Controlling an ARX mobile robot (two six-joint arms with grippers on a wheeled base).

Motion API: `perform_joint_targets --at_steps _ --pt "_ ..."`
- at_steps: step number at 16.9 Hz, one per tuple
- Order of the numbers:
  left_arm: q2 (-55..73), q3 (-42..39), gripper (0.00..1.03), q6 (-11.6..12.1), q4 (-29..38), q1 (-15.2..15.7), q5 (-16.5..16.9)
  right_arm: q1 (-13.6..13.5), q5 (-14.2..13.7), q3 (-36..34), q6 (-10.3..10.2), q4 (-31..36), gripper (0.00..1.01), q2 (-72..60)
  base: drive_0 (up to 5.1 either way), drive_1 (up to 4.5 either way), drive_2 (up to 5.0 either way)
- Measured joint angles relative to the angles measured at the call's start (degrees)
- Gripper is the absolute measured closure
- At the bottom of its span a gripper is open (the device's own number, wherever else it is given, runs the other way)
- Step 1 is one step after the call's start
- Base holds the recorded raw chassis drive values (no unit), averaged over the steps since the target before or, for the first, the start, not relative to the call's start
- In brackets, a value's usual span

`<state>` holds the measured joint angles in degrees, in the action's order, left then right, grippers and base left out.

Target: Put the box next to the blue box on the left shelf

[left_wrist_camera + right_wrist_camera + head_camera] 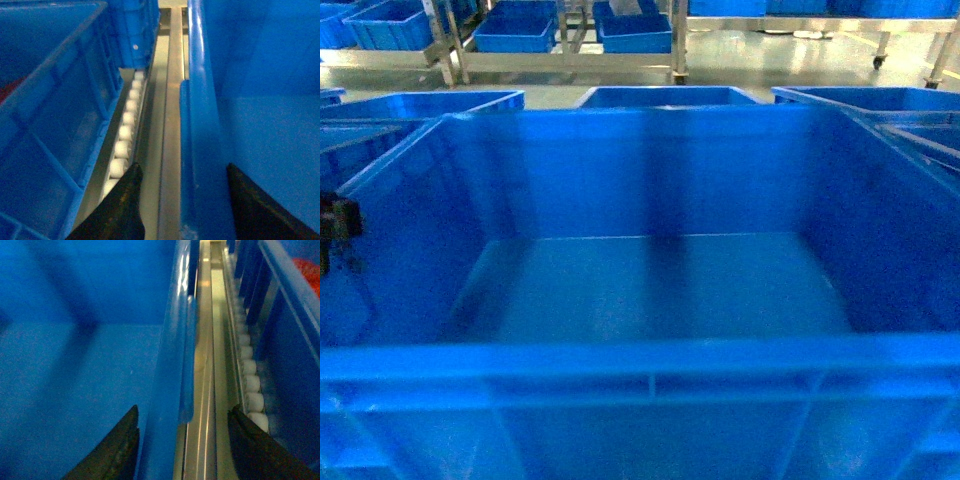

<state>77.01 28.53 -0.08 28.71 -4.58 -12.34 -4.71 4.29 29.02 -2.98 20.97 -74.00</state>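
While two open pincers [182, 200] [182, 440] straddle its rims, one box [650, 290] sits between two neighbouring crates [50, 110] [290, 340].

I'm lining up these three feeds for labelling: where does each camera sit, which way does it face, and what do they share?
Head: on the robot, slanting down into the empty box; neighbouring crates and racks beyond; almost none of the robot shows.
Left wrist: above the box's left rim, looking along the left shelf rollers; left gripper fingers straddle the rim.
Right wrist: above the right rim, rollers alongside; right gripper straddles it.
Shared: the same box in all three.
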Motion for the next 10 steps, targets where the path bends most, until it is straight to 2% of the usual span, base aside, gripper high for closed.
perform_joint_targets --at_steps 1,3,5,6,10 --pt "-0.52 0.00 0.42 -0.35 2.82 0.39 -2.19 0.31 0.55 0.00 -0.09 2.19 0.42 0.52 0.0 0.00 0.0" --pt "-4.72 1.05 0.24 -1.64 6.84 3.54 -5.05 0.26 0.83 -0.15 -0.55 6.62 0.23 2.03 0.0 0.00 0.0" --pt "-6.49 1.77 0.04 -2.05 9.22 3.13 -4.31 0.20 1.64 -0.55 -1.73 9.73 0.05 3.34 0.0 0.00 0.0" --pt "-6.49 1.77 0.03 -2.01 9.44 2.84 -4.15 0.15 1.81 -0.87 -2.10 10.78 0.01 3.80 0.0 0.00 0.0" --pt "-6.62 1.70 0.05 -1.49 9.49 2.51 -4.31 0.22 0.74 -1.55 -2.03 12.52 0.04 4.44 0.0 0.00 0.0"
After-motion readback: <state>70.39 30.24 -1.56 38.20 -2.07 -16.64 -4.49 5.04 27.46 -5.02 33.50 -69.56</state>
